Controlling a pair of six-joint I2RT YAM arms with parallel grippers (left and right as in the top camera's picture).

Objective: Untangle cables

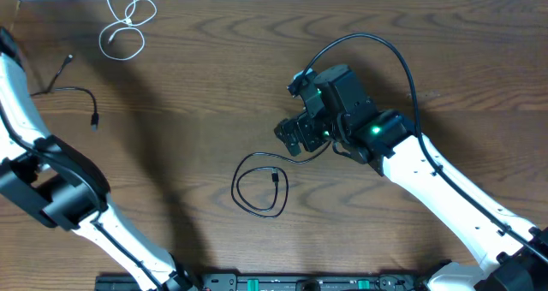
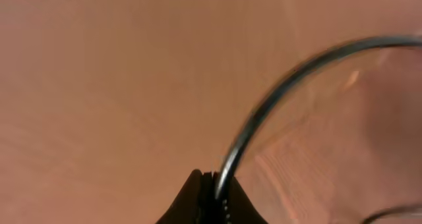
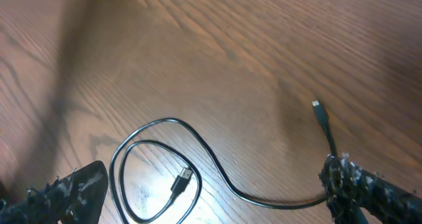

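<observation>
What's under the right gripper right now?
Between the open right gripper's fingers: bare table and the looped black cable. Its tail passes behind one finger, hiding a short stretch; the plug shows beyond.

From above, the light falls soft and even on the brown table (image 1: pixel 214 77), with a broad faint shadow slanting from the upper left toward the bottom middle and small green lamps (image 1: pixel 374 130) glowing right of centre. The left wrist's picture is a warm, washed-out orange blur, and the black cable (image 2: pixel 264 105) arcing up from the bottom middle is fairly sharp. The right wrist's picture has crisp wood grain mid-frame, shade down its left side, and soft-edged fingers (image 3: pixel 72 191) in the bottom corners.
</observation>
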